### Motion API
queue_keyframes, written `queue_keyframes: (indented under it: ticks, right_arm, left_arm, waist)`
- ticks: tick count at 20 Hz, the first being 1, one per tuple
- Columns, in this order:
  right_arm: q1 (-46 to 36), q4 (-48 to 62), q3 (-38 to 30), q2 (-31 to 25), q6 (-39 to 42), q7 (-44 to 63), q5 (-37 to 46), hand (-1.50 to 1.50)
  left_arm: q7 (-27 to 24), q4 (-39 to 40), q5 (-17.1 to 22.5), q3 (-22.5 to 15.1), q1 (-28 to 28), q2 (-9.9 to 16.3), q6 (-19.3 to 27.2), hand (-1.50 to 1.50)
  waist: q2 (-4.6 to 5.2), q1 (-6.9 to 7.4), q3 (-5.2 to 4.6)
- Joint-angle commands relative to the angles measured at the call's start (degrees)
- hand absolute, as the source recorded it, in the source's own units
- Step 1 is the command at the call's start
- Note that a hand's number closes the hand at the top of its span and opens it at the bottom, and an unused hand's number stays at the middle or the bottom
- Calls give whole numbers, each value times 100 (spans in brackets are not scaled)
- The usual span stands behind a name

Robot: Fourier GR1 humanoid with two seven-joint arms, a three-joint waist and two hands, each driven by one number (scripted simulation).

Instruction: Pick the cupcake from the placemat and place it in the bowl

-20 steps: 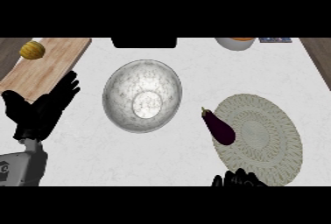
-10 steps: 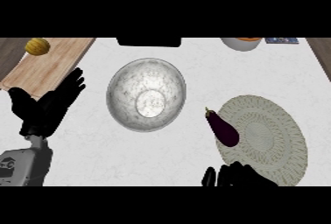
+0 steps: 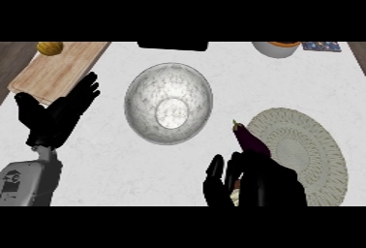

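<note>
**Operator:** Where are the hands?

**Observer:** Your right hand (image 3: 261, 181) comes in from the lower edge, at the near-left edge of the placemat (image 3: 314, 155). Its black fingers (image 3: 214, 169) point up toward the bowl, slightly apart and nearly straight, with a small pale object showing between them. Your left hand (image 3: 57, 114) rests open at the counter's left edge, fingers spread upward, its tips over the near corner of the cutting board (image 3: 61, 70).

**Operator:** And the thing to pick?

**Observer:** What lies on the placemat is a dark purple, elongated thing (image 3: 250, 140) with a pointed tip, more like an eggplant than a cupcake. It sits on the mat's left edge, tip toward the bowl, its lower end hidden behind your right hand. Whether the hand touches it, you cannot tell.

**Operator:** The surroundings?

**Observer:** The counter (image 3: 107, 169) is white and faintly speckled. The bowl (image 3: 169, 103) is round, shiny grey metal, standing mid-counter just left of the mat. The placemat is round, pale and woven in rings. The board is light wood, at the far-left corner, with a yellow round fruit (image 3: 50, 47) on its far end. A white bowl (image 3: 275, 48) sits at the far edge.
</note>
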Motion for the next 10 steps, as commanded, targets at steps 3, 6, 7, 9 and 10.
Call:
queue_keyframes:
  ticks: [3,6,7,9,10]
  right_arm:
    - [-1206,1004,-768,129,-68,1257,-624,150]
    - [-1926,1498,-1359,130,-56,1292,-992,150]
    - [-2105,1709,-1644,130,-120,1214,-1271,150]
    - [-2538,2331,-1795,130,-409,1282,-1457,150]
    - [-2777,2600,-1929,131,-469,1269,-1597,150]
  left_arm:
    - [72,-9,-29,-80,-147,-83,51,0]
    - [-10,139,58,27,-120,-26,-30,0]
    - [26,96,70,-30,-162,-14,-95,0]
    - [-85,168,-101,-80,-137,-21,-20,0]
    - [39,124,11,-48,-250,-13,-57,0]
  waist:
    - [32,110,10]
    - [35,133,10]
    - [50,170,17]
    - [46,175,21]
    - [39,202,24]
